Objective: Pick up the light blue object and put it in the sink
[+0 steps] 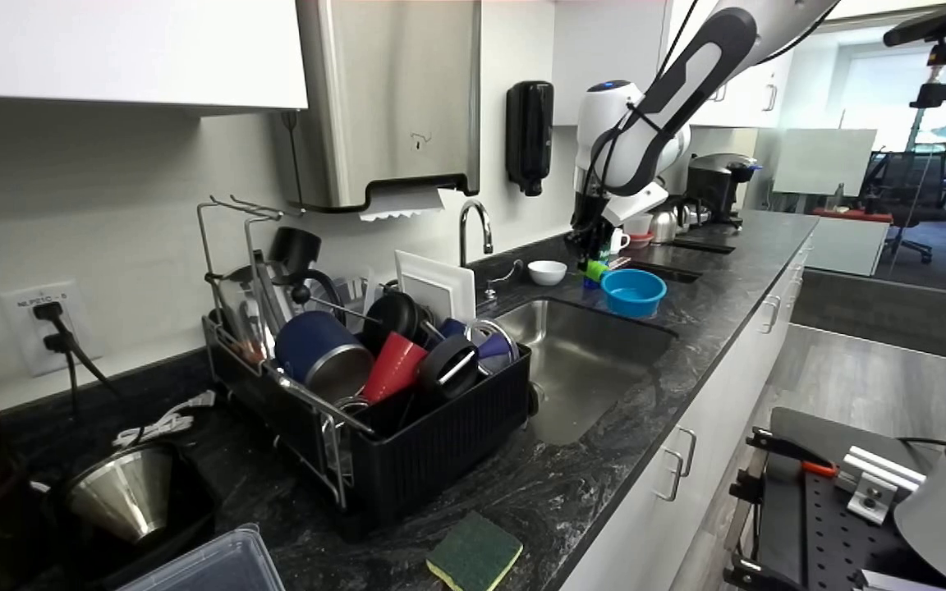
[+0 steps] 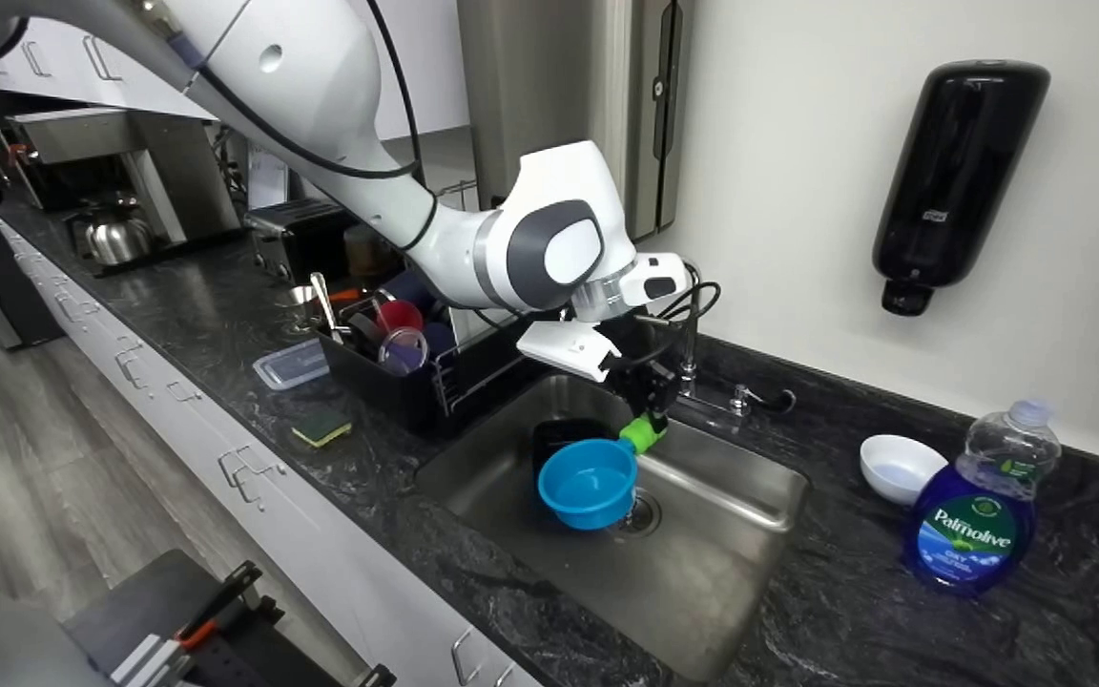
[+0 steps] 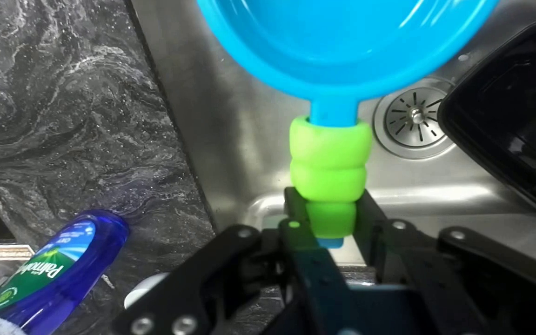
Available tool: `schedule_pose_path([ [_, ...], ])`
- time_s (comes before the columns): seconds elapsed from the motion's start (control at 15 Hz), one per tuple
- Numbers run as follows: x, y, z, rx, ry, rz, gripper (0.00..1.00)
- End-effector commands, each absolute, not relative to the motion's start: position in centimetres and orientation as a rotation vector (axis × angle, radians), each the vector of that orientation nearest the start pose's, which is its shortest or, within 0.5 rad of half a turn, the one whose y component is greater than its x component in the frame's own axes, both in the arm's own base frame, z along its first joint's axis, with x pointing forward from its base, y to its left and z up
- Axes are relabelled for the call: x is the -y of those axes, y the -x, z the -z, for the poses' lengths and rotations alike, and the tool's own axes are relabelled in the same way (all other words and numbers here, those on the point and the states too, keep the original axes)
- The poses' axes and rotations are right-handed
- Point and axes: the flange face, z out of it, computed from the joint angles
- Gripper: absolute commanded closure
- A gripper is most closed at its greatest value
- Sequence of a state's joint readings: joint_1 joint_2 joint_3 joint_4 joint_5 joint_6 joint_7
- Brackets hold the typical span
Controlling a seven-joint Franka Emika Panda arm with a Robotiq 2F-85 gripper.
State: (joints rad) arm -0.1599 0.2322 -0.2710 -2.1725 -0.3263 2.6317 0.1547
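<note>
The light blue object is a round blue pan (image 2: 588, 485) with a bright green handle grip (image 3: 331, 158). The pan also shows in an exterior view (image 1: 634, 293) and in the wrist view (image 3: 342, 37), cut off at the top edge. My gripper (image 3: 331, 211) is shut on the green handle, a finger on each side, and the handle's blue end shows between the fingers. The gripper also shows in an exterior view (image 2: 650, 412). The pan hangs in the air with its opening up. The steel sink (image 2: 702, 582) lies beneath it, seen also in an exterior view (image 1: 588, 386).
A black container (image 3: 519, 116) sits in the sink by the drain (image 3: 414, 116). A full black dish rack (image 1: 440, 443) stands at one side. A Palmolive bottle (image 2: 979, 515) and white bowl (image 2: 898, 468) stand at the other. The faucet (image 1: 473, 222) rises behind.
</note>
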Motion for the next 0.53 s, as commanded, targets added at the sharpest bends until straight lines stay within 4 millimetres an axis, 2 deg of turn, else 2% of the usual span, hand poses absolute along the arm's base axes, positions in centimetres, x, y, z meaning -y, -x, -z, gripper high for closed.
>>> schedule_pose_path([
  [0.0,24.8,-54.8,-30.1,-0.573,3.340,0.321,0.93],
  [0.47,26.9,-57.4,-26.6,-0.643,3.303,0.262,0.93],
])
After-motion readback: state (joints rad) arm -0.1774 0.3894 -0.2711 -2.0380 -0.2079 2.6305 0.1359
